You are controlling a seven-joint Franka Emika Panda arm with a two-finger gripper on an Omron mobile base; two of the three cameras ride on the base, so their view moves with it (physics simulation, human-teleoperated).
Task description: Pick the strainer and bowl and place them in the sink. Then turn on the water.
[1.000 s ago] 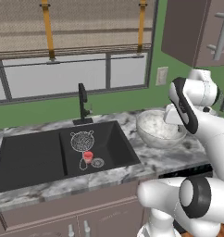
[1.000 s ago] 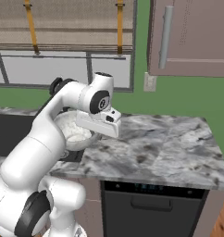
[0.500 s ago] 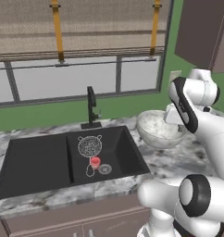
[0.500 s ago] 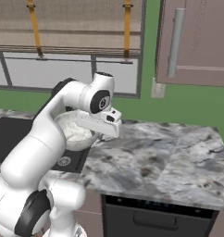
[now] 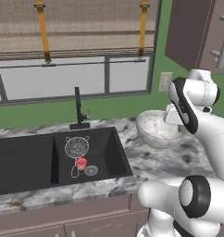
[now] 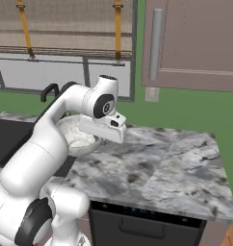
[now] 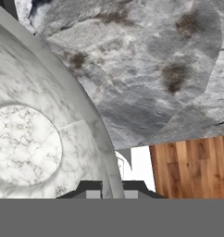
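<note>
Speckled bowl (image 5: pixel 158 130) in gripper (image 7: pixel 112 187), strainer (image 5: pixel 77 147) in sink (image 5: pixel 26 162)

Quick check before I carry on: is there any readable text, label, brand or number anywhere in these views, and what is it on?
None: no readable text in any view.
The bowl, the strainer in the sink, the faucet, the counter and the cabinet carry no lettering.
The dark appliance panel under the counter shows faint marks, too small to read.
</note>
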